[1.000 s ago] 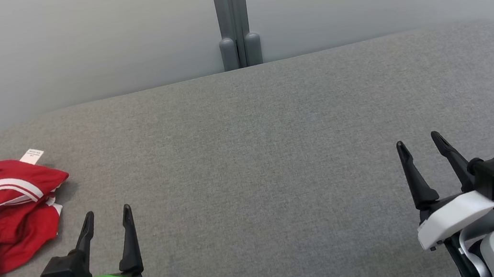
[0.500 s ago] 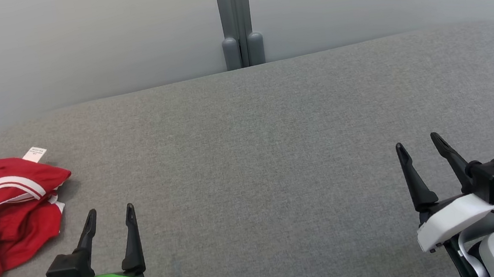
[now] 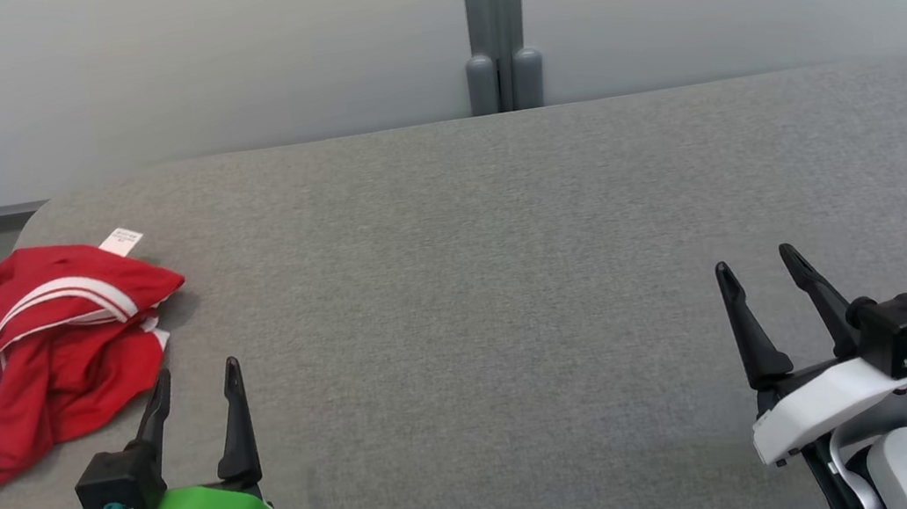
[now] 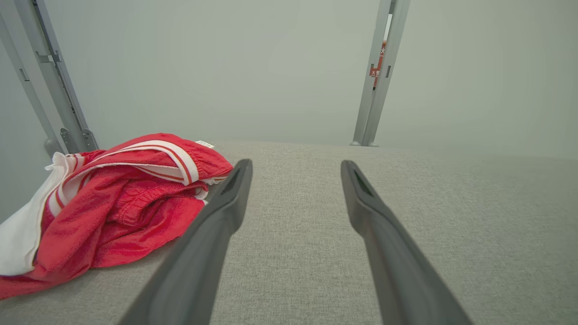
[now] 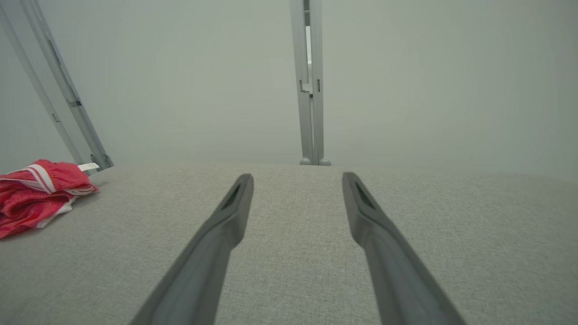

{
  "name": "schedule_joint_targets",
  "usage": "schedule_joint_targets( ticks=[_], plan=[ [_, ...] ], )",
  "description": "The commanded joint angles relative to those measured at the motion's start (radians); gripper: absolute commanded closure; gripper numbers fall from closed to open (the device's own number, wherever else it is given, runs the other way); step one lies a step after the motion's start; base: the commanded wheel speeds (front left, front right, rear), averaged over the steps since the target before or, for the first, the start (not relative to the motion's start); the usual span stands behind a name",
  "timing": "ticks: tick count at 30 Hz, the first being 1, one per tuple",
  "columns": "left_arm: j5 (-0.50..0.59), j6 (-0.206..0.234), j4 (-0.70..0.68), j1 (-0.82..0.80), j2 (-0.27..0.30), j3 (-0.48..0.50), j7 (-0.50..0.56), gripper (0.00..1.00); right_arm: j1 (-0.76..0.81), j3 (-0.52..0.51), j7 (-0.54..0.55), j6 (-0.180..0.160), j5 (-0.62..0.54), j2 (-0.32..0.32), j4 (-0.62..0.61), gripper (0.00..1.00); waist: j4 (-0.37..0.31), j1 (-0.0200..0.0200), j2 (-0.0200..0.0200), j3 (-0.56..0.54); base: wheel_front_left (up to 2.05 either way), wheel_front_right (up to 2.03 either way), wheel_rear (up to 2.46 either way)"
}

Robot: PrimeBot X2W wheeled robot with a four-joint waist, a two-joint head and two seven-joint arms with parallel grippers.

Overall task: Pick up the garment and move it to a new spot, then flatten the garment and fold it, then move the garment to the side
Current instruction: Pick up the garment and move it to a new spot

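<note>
The garment [image 3: 51, 355] is a red piece with white stripes and a white lining, lying crumpled at the left end of the grey fabric table [image 3: 504, 238]. A small white label sticks out at its far edge. My left gripper [image 3: 197, 377] stands open just to the garment's right, apart from it, with nothing between its fingers. In the left wrist view the garment [image 4: 113, 203] lies left of the left gripper [image 4: 295, 166]. My right gripper [image 3: 755, 264] stands open over the table's right side. From the right wrist view the garment [image 5: 36, 194] is far left of the right gripper [image 5: 297, 178].
A grey post [image 3: 497, 17] stands against the pale wall behind the table. A slanted metal frame [image 4: 49, 81] rises behind the garment, past the table's left end. The table's left corner [image 3: 36, 220] is rounded, with floor beyond it.
The head camera has turned left, so the whole picture has shifted right and more of the garment shows. Both grippers stay open and move a little left over the table.
</note>
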Motion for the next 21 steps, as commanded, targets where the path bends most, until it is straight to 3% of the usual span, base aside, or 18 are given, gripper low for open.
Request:
schedule_joint_targets(
  ticks=[1, 16, 21],
  plan=[
    [-0.004, -0.003, 0.003, -0.017, 0.002, 0.009, -0.003, 0.0, -0.003, 0.006, -0.007, 0.0, 0.008, 0.002, -0.004, 0.0, 0.062, 0.0, 0.0, 0.011, 0.0, 0.0, 0.0],
    [0.006, -0.001, -0.01, -0.021, -0.01, 0.085, -0.003, 0.0, -0.018, 0.044, 0.001, 0.0, 0.001, 0.021, -0.049, 0.0, 0.306, 0.0, 0.0, 0.045, 0.0, 0.0, 0.0],
    [0.006, -0.001, -0.016, -0.021, -0.017, 0.1, -0.003, 0.0, -0.022, 0.041, 0.011, 0.0, -0.007, 0.02, -0.066, 0.0, 0.341, 0.0, 0.0, 0.061, 0.0, 0.0, 0.0]
  ],
)
